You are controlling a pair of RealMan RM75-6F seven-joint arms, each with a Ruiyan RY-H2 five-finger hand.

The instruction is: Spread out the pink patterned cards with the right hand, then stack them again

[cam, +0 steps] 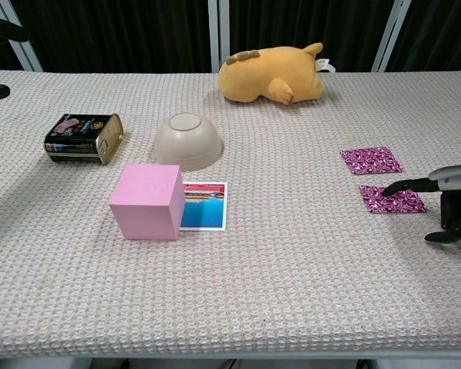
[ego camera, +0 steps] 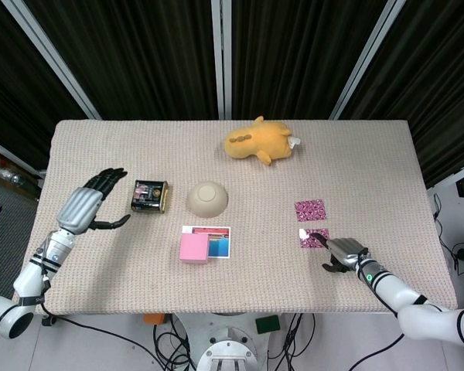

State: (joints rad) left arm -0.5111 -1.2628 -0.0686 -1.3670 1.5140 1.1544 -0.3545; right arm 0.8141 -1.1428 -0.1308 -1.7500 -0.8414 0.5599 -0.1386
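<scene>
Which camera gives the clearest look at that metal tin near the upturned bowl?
The chest view: the tin lies on its side, close, label visible. The head view shows the tin from above, small, beside the left hand.

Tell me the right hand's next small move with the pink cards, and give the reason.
Probably lift the fingertip off the near card and draw the right hand back slightly. The two pink patterned cards now lie apart, the far card alone on the table, so the spread looks done. The fingertip on the near one can then come off and leave it where it lies.
</scene>
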